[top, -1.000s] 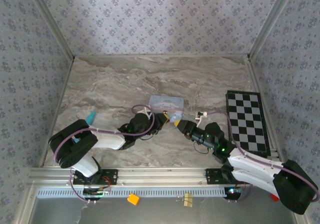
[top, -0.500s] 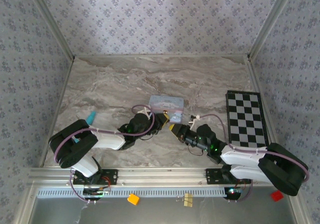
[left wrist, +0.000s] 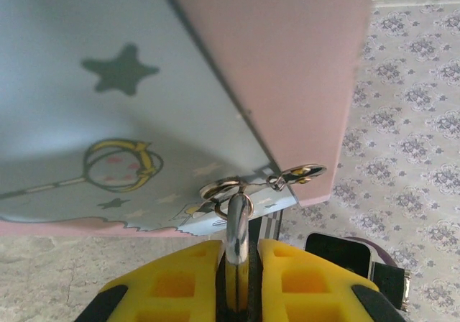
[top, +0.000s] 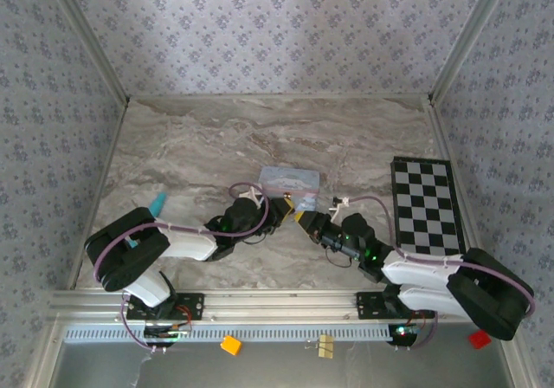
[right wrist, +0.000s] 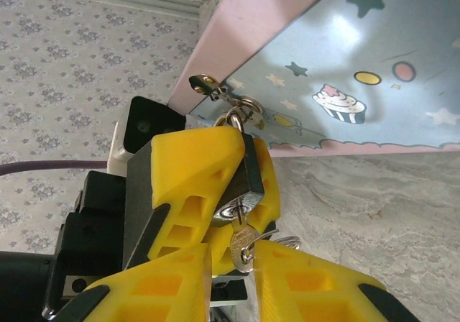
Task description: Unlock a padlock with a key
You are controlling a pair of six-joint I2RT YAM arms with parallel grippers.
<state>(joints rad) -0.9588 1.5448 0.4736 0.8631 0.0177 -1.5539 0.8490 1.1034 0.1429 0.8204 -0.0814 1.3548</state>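
Beside the light-blue cartoon tin box [right wrist: 374,63], left tool [left wrist: 238,251] clamps small dark silver-shackled padlock [right wrist: 246,169]; right tool [right wrist: 231,259] open at small metal key [right wrist: 240,243], blade in keyhole.

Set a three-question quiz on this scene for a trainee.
1. True or false: the padlock lies loose, with nothing holding it.
2. Which arm's fingers clamp the padlock? A) left B) right C) neither
3. Fill in: the key is pushed into the padlock's ____.

Key: 1 false; 2 A, the left fingers; 3 keyhole.
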